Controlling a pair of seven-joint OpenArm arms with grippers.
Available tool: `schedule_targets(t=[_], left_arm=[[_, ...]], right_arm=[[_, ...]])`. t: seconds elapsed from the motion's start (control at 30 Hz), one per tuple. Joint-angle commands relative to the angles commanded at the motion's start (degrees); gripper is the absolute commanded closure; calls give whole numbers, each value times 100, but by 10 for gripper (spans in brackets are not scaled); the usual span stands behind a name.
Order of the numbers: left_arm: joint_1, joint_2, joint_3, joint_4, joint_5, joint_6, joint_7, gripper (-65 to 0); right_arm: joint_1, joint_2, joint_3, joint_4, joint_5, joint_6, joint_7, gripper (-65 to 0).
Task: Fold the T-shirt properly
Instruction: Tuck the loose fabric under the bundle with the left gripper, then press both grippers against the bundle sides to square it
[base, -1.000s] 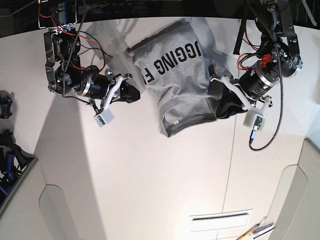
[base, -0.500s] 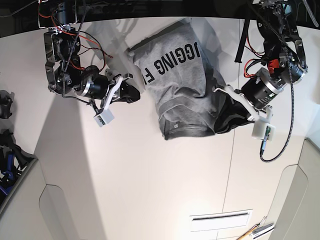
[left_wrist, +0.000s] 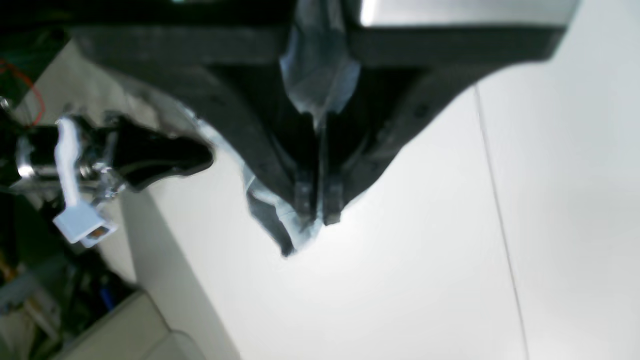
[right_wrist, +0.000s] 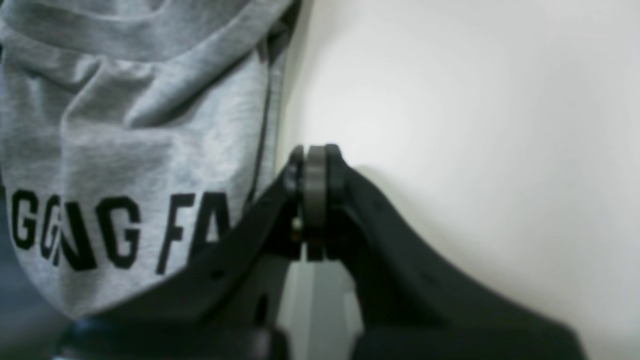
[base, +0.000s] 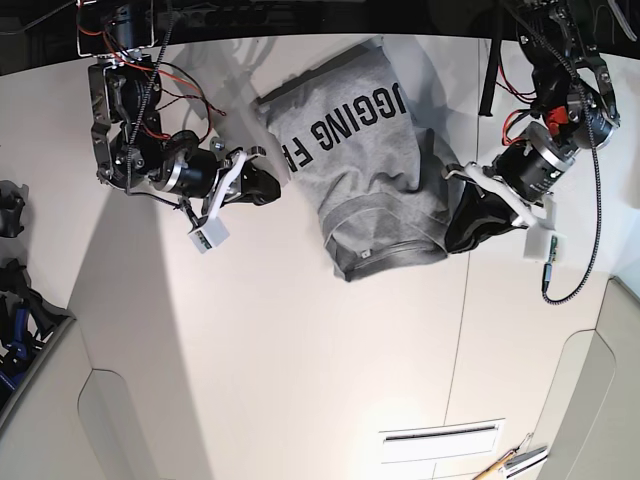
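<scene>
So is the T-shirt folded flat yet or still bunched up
Still bunched: the T-shirt lies crumpled and wrinkled on the table, one edge pinched in the left gripper.

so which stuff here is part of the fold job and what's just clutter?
Part of the job:
- T-shirt, grey, black lettering, bunched on the table
- left gripper, shut on a pinch of shirt fabric
- right gripper, shut, beside the shirt's edge, holding nothing

Just lying about:
- dark gear at the left edge
- pencil-like tool at the bottom edge
</scene>
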Motion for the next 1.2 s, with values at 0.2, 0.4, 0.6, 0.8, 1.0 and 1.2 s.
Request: schedule_targets(t=[0.2,0.4,0.6,0.8,1.0,1.2], left_arm=[[0,-2,-11,-1001,411,-92,-92,0],[-55,-2,-111,-1036,380,-127,-216,-62],[-46,57,-1075,-907,-979,-260,468,-269],[664,111,-1646,-837,-2190,-309,1545,-206],[1307,109,-992,-846,-1517,-309,1399,0],[1016,107,52,-1198,396,-309,284,0]], right_arm=[[2,-2,0,0,0,0,4,0],[2,0,0,0,0,-2,2,0],[2,0,0,0,-2,-2,7,0],[0,-2,0,0,-280,-44,0,0],[-181,0,0,-2,-254,-44,4,0],[-575,-2,0,-2,-101,-42,2,0]])
